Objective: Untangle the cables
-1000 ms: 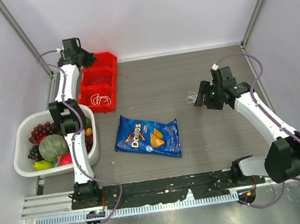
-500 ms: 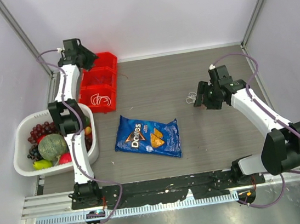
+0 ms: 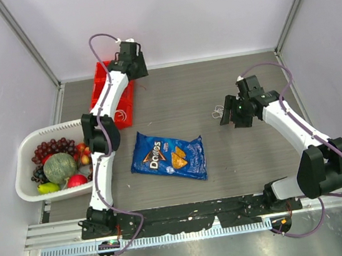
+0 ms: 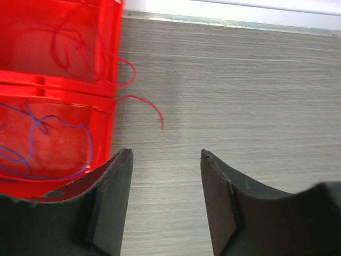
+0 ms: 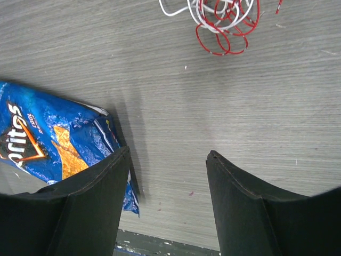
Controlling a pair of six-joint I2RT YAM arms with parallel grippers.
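Note:
A small tangle of red and white cables (image 5: 224,21) lies on the grey table, ahead of my right gripper (image 5: 168,154), which hangs open and empty above the tabletop. From above, that tangle (image 3: 219,110) sits just left of the right gripper (image 3: 229,117). My left gripper (image 4: 166,154) is open and empty over bare table beside the red bin (image 4: 106,96). A red cable (image 4: 133,98) trails out of the bin's far compartment onto the table. A bluish cable (image 4: 42,144) lies in the nearer one. A white cable (image 3: 119,114) rests in the bin's front compartment.
A blue chip bag (image 3: 168,155) lies mid-table, its corner close to the right gripper's left finger (image 5: 80,202). A white basket (image 3: 31,190) of fruit stands at the left edge. The back wall runs just behind the red bin (image 3: 113,94).
The left arm has swung right, from the bin's back left corner to its right side, and its gripper has opened. The right arm has barely moved, staying beside the tangle.

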